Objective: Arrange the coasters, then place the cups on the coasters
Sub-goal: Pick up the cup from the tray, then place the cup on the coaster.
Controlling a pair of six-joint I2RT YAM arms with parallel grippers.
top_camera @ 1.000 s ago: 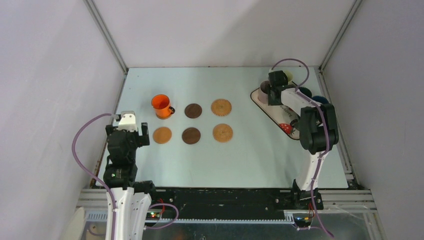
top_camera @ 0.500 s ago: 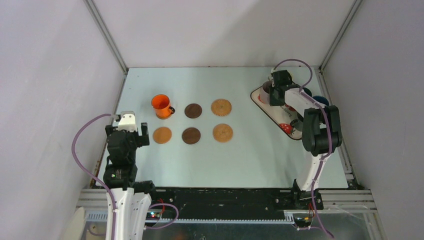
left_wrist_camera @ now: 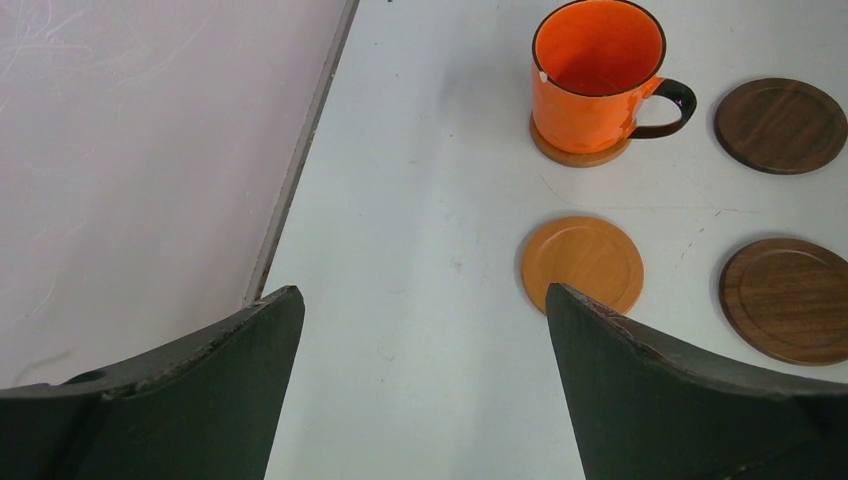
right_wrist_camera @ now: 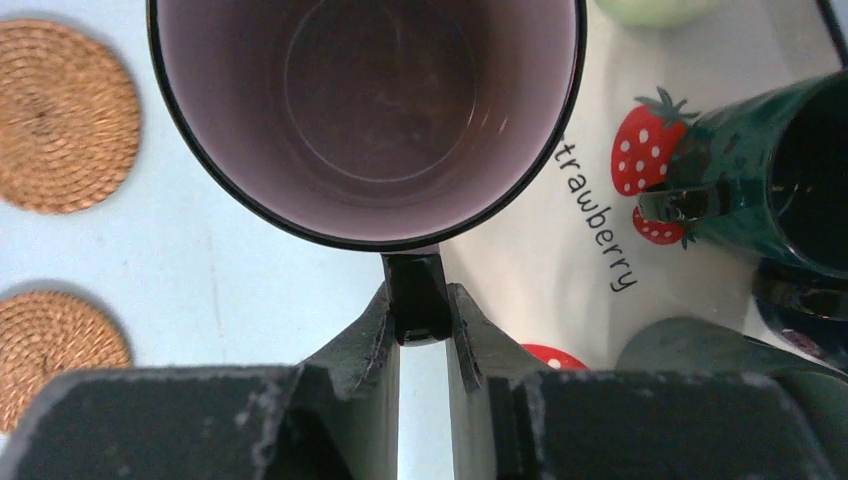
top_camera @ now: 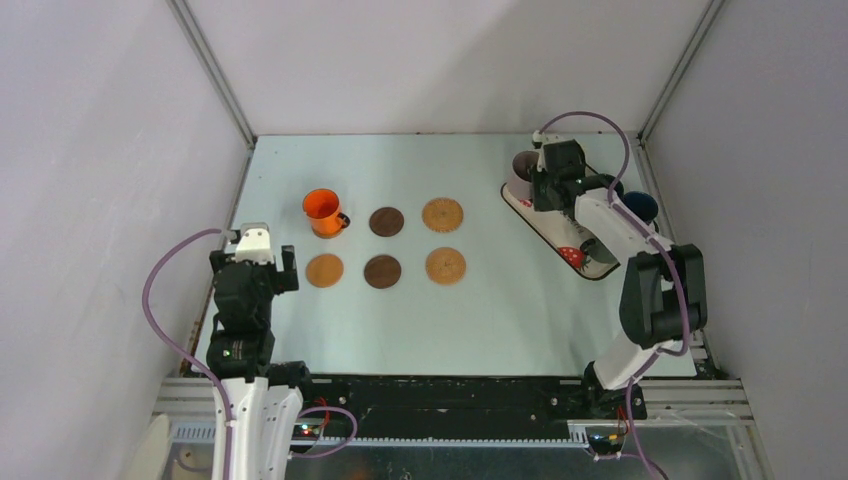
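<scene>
My right gripper (right_wrist_camera: 418,300) is shut on the black handle of the pale mauve-white cup (right_wrist_camera: 370,120), which hangs over the left end of the strawberry tray (right_wrist_camera: 590,200). In the top view that cup (top_camera: 522,170) is at the back right. The orange cup (top_camera: 322,211) stands on a tan coaster (left_wrist_camera: 580,155). A bare orange-tan coaster (top_camera: 324,270), two dark brown coasters (top_camera: 386,221) (top_camera: 382,271) and two woven tan coasters (top_camera: 442,214) (top_camera: 445,265) lie in two rows. My left gripper (left_wrist_camera: 422,295) is open and empty near the table's left side.
The tray (top_camera: 600,272) holds a dark green cup (right_wrist_camera: 770,190), a pale green cup (right_wrist_camera: 655,8) and more dark cups at the right. White walls enclose the table on the left, back and right. The left wall's metal frame (left_wrist_camera: 300,160) runs close to my left gripper.
My right gripper has moved the mauve-white cup a little toward the back left, and the arm's elbow has swung right. The left arm has not moved.
</scene>
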